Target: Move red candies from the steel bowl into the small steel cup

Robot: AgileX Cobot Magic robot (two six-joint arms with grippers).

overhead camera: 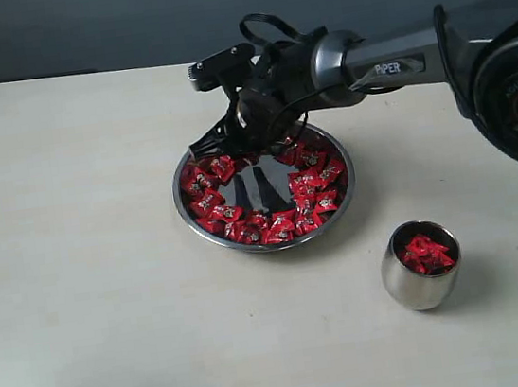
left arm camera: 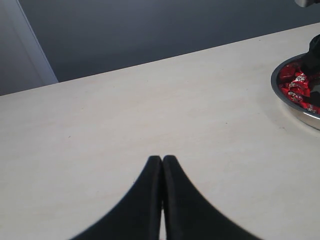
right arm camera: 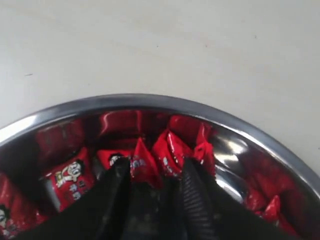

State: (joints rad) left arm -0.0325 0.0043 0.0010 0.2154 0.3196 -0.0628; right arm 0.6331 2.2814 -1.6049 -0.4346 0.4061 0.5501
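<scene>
The steel bowl [overhead camera: 348,203] sits mid-table with red candies [overhead camera: 282,226] ringed round its bare flat bottom. My right gripper [overhead camera: 235,156] reaches down into the bowl's far left side. In the right wrist view it [right arm camera: 156,167] stands open, fingers apart, with two red candies [right arm camera: 170,150] between the tips, close under the bowl's rim [right arm camera: 150,100]. The small steel cup [overhead camera: 415,289] stands upright to the bowl's front right and holds several red candies [overhead camera: 426,253]. My left gripper [left arm camera: 162,158] is shut and empty over bare table, the bowl [left arm camera: 276,87] off to its side.
The right arm [overhead camera: 395,66] stretches in from the right edge over the bowl's far rim. A dark wall runs behind the table's far edge [overhead camera: 81,74]. Pale tabletop spreads to the left and front of the bowl.
</scene>
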